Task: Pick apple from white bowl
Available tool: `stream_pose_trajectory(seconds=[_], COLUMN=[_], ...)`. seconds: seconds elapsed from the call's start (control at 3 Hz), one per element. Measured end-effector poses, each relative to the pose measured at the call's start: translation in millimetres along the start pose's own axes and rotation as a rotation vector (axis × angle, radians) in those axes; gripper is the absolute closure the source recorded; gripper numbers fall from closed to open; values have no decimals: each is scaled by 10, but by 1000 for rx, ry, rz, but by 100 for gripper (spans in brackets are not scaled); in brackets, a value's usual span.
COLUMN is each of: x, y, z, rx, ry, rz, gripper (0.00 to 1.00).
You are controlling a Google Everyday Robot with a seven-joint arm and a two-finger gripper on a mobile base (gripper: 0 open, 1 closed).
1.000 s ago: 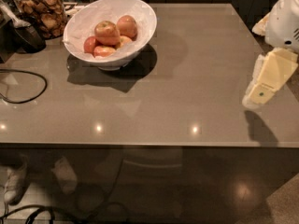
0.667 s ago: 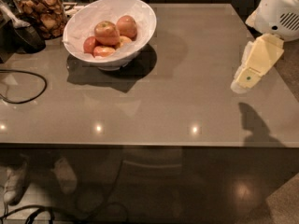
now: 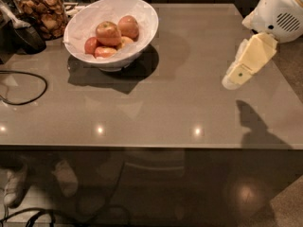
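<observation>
The white bowl (image 3: pixel 80 25) stands at the far left of the grey table. It holds several apples. The apple (image 3: pixel 107 32), the largest, red-orange with yellowish streaks, lies on top in the middle, with a smaller red one (image 3: pixel 128 26) to its right and others below it. My gripper (image 3: pixel 235 77) hangs over the table's right side, well to the right of the bowl and clear of it, its cream-coloured finger pointing down and left. It holds nothing that I can see.
A glass jar of brown cookies (image 3: pixel 41 11) stands left of the bowl, with a dark object (image 3: pixel 26 34) beside it. A black cable (image 3: pixel 23 86) loops on the table's left. The table's front edge (image 3: pixel 142 146) runs across the lower middle.
My gripper has moved left and farther in over the table, toward the bowl. The bowl and apples have not moved.
</observation>
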State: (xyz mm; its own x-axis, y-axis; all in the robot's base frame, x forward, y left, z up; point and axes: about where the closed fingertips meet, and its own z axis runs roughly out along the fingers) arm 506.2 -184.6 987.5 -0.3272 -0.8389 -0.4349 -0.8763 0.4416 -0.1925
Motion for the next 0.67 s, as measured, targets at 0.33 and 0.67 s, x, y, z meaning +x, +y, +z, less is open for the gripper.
stream_pose_trajectory(seconds=[0.33,0.67], x=[-341,-765], y=[-166,-262], z=[162,303], rx=[-36,-93], ry=[-133,-228], rz=[34,-22], gripper=[0,0])
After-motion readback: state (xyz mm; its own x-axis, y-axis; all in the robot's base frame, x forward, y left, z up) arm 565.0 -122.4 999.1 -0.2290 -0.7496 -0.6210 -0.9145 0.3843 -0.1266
